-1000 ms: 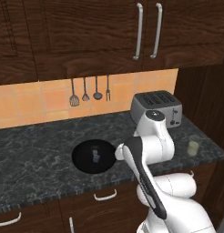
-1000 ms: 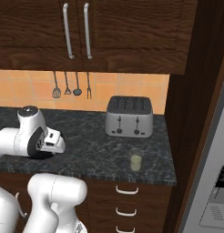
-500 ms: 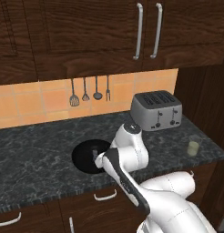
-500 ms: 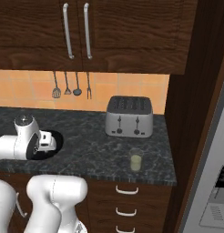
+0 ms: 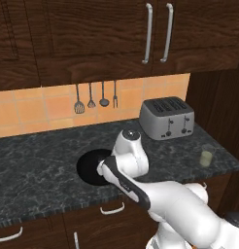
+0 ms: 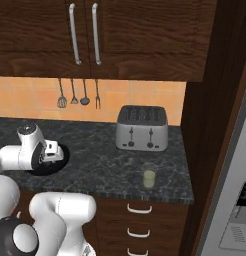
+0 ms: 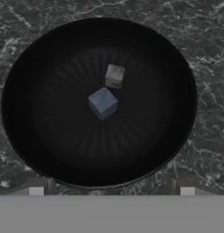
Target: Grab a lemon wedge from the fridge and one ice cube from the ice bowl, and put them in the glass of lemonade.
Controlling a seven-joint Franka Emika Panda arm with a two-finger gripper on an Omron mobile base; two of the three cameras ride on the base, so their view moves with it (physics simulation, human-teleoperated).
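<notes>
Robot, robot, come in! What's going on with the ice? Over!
Gripper open, above the ice bowl. Two ice cubes inside, neither grabbed yet. Nothing in the way. Glass of lemonade waiting by the toaster.

**Arm swung left and down over the ice bowl**

Over the last second I have brought the arm away from the toaster side of the counter and leftward. A second ago its upper joint stood in front of the toaster; half a second ago it was midway; now the wrist hangs low over the ice bowl (image 5: 90,168), covering the bowl's right part in the left base view. In the right base view the hand has shifted a little left and is still above the bowl. The gripper (image 7: 111,191) now looks straight down into the bowl at two ice cubes (image 7: 103,103), jaws spread wide as before.
</notes>
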